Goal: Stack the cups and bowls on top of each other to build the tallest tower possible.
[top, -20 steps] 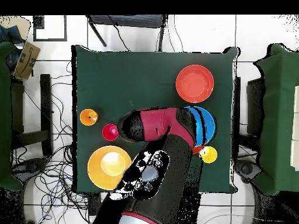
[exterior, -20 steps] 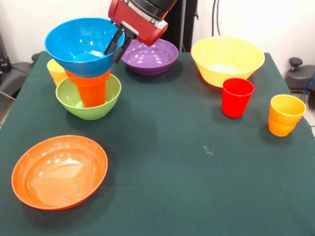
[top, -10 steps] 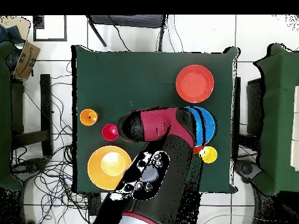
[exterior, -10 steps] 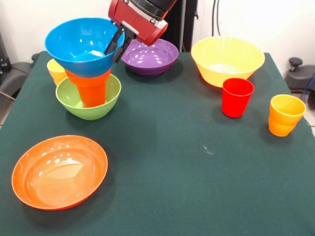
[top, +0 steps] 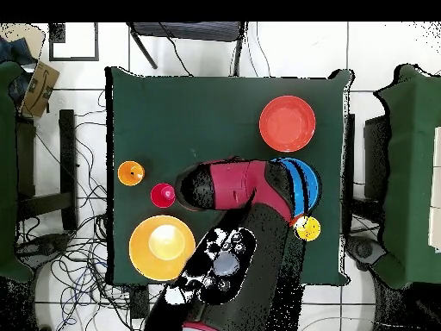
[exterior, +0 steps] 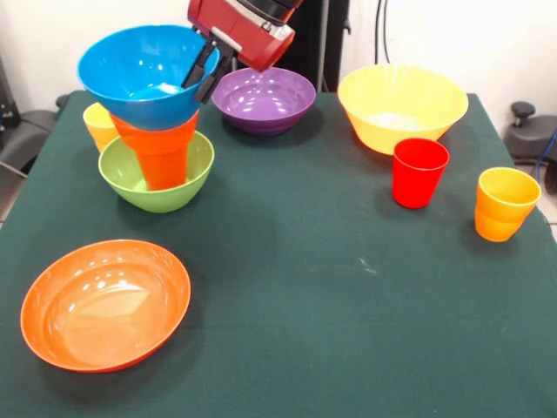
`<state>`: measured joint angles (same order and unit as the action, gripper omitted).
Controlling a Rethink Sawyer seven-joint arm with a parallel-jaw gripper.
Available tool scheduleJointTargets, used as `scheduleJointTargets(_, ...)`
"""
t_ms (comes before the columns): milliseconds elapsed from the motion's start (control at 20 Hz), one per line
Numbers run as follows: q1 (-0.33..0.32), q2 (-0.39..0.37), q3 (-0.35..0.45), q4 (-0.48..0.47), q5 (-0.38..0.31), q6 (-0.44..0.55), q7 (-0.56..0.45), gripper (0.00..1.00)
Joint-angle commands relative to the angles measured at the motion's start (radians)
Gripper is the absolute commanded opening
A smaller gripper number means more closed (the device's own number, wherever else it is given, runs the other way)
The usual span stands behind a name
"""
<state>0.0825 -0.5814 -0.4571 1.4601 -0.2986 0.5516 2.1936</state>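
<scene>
The tower stands at the left of the front view: a green bowl (exterior: 130, 178) holds an orange cup (exterior: 164, 165), the cup flares towards its top, and a blue bowl (exterior: 130, 70) is on top. My gripper (exterior: 195, 92) is shut on the blue bowl's right rim and holds it slightly tilted. From overhead the arm hides the gripper and part of the blue bowl (top: 303, 183). The other cups are a yellow cup (exterior: 96, 124), a red cup (exterior: 419, 172) and a yellow-orange cup (exterior: 504, 203).
A purple bowl (exterior: 265, 100) and a big yellow bowl (exterior: 402, 106) stand at the far side. A wide shallow orange bowl (exterior: 104, 303) lies near the front left; it also shows in the overhead view (top: 287, 123). The dark green cloth (exterior: 331, 287) covers the table.
My gripper and the blue bowl have risen a little; the bowl now tilts more on the orange cup. Nothing else moved.
</scene>
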Motion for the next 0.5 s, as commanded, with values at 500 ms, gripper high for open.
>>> scheduleJointTargets(500,0.007,-0.01,0.091,0.066,0.014,0.089,0.04,0.0)
